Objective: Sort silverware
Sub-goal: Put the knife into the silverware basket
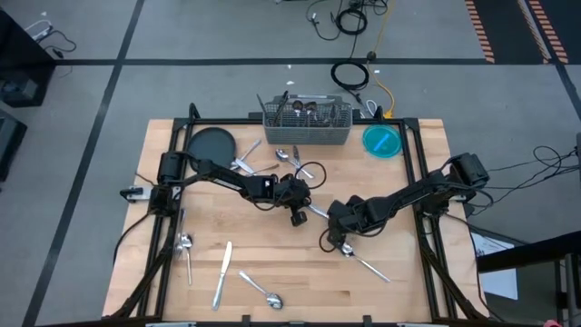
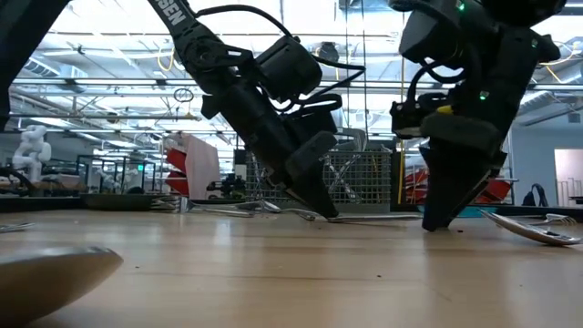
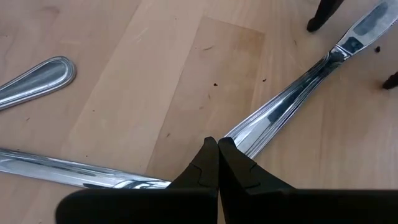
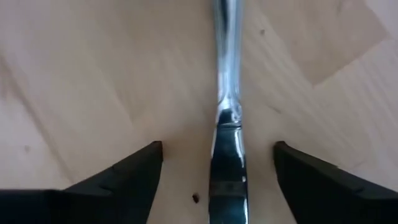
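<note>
A silver knife (image 1: 318, 212) lies flat on the wooden table between my two grippers. My left gripper (image 3: 217, 142) is shut, its tips down at the knife's handle end. My right gripper (image 4: 217, 147) is open and slants down over the knife (image 4: 227, 174). One of its fingers stands on each side of the blade near the handle joint, apart from it. The low view shows the left gripper (image 2: 323, 211) and the right gripper (image 2: 435, 223) both down at the tabletop. Other silverware lies scattered: a fork (image 1: 186, 250), a knife (image 1: 221, 272), a spoon (image 1: 263, 291). My left gripper's shut fingertips (image 3: 210, 149) meet the table right at the knife's handle end (image 3: 239, 138), slanting down from the table's left. The tips stand against the end, not around it. The knife lies flat on the table.
A grey wire-mesh caddy (image 1: 307, 123) with some utensils stands at the far edge. A dark round plate (image 1: 211, 143) is to its left and a blue bowl (image 1: 382, 141) to its right. More spoons (image 1: 290, 159) lie near the caddy. Two other utensils (image 3: 62, 168) lie close to my left gripper.
</note>
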Robot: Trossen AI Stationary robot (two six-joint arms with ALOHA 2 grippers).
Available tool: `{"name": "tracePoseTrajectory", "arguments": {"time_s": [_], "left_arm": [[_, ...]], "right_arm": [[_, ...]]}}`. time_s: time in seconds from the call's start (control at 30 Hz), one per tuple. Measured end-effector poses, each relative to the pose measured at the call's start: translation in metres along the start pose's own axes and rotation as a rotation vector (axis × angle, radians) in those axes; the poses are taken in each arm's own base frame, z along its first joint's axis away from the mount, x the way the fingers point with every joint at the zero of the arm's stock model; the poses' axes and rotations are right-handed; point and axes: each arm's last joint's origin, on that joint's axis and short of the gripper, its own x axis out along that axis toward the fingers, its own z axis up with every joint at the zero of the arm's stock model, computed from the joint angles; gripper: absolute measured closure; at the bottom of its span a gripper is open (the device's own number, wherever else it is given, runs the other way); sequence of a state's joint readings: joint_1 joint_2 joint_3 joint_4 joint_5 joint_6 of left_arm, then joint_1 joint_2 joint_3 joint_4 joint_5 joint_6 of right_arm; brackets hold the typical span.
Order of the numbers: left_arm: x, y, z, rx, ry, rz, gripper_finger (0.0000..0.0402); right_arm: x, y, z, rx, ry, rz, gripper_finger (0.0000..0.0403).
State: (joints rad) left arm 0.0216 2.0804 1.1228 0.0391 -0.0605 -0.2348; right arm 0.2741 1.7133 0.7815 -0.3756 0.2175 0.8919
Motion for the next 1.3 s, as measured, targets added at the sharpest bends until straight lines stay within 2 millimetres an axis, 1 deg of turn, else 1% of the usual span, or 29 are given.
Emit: {"name": "tracePoseTrajectory", "arguments": {"time_s": [0.1,0.23,0.3,0.4,0.5,0.53,0.83,1.07,1.17,1.27,1.3], "left_arm": [[0.0,0.0,0.0,0.0,0.0,0.0,0.0401],[0.0,0.0,0.0,0.001,0.0,0.0,0.0401],[0.0,0.0,0.0,0.002,0.0,0.003,0.0401],[0.0,0.0,0.0,0.004,-0.001,0.007,0.0401],[0.0,0.0,0.0,0.004,-0.005,0.009,0.0401],[0.0,0.0,0.0,0.004,-0.007,0.009,0.0401],[0.0,0.0,0.001,0.004,-0.009,0.008,0.0401],[-0.003,0.0,0.003,0.002,-0.019,-0.002,0.0398],[-0.004,0.001,0.003,0.002,-0.016,0.001,0.0398],[-0.004,0.003,0.003,-0.001,-0.01,0.002,0.04],[-0.004,0.003,0.003,-0.001,-0.005,0.001,0.04]], "right_arm": [[-0.001,-0.001,0.0,0.018,-0.012,-0.019,0.0153],[-0.011,-0.004,0.001,-0.038,-0.036,-0.01,0.0199],[-0.013,-0.008,0.004,-0.034,-0.016,-0.01,0.0226],[-0.012,-0.012,0.003,-0.01,0.02,-0.034,0.0288],[-0.008,-0.012,0.002,-0.035,0.043,-0.043,0.0354],[-0.008,-0.012,0.001,-0.045,0.046,-0.041,0.0362],[-0.009,-0.01,0.002,-0.009,0.034,-0.011,0.0362],[-0.03,-0.012,0.008,0.027,-0.046,0.024,0.0362],[-0.037,-0.015,0.008,0.054,-0.083,0.001,0.0362],[-0.045,-0.016,0.01,0.045,-0.11,0.017,0.0362],[-0.047,-0.016,0.011,0.048,-0.128,0.016,0.0371]]}}
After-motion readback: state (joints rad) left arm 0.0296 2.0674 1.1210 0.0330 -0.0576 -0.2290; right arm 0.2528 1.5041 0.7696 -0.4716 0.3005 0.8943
